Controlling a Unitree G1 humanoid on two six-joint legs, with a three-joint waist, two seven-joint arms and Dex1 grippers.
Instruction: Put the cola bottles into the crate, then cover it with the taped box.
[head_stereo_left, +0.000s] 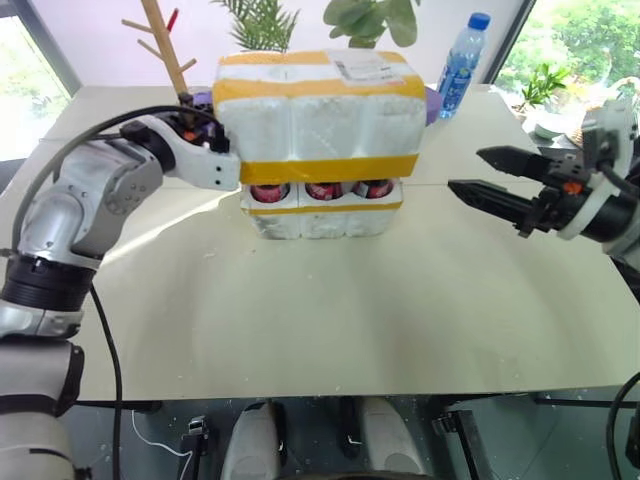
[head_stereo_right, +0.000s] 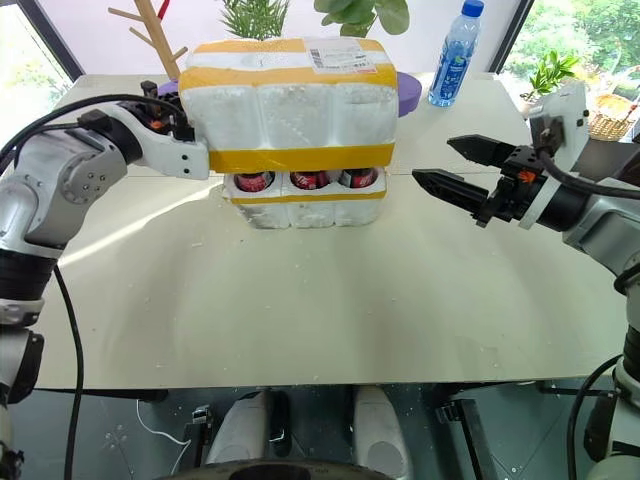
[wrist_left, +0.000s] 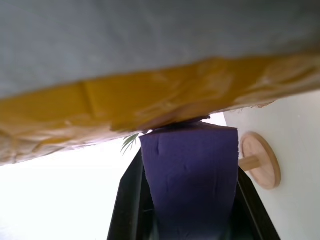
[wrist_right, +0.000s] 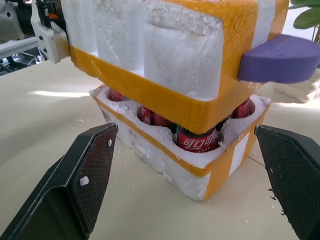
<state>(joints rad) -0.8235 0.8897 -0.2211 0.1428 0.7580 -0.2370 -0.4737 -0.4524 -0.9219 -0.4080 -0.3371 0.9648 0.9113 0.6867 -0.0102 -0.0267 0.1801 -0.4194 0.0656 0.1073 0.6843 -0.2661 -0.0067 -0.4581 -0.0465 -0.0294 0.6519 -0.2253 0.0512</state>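
The taped box (head_stereo_left: 320, 110), white foam with wide yellow bands and a shipping label on top, sits over the cola bottles (head_stereo_left: 325, 190). Their red labels show in the gap between the box and the crate (head_stereo_left: 320, 218), a low white foam block with a thin yellow band. My left hand's white wrist (head_stereo_left: 212, 165) is at the box's left side, its fingers hidden behind the box. In the left wrist view the left gripper (wrist_left: 189, 165) has its fingers nearly closed under the box's yellow band. My right gripper (head_stereo_left: 465, 170) hangs open right of the crate, pointing at it, holding nothing.
A purple foam piece (head_stereo_left: 433, 100) sticks out from the box's left side and shows between the left fingers. A blue-capped water bottle (head_stereo_left: 460, 65) stands at the back right and a wooden stand (head_stereo_left: 165, 45) at the back left. The white table (head_stereo_left: 320, 320) stretches bare toward its front edge.
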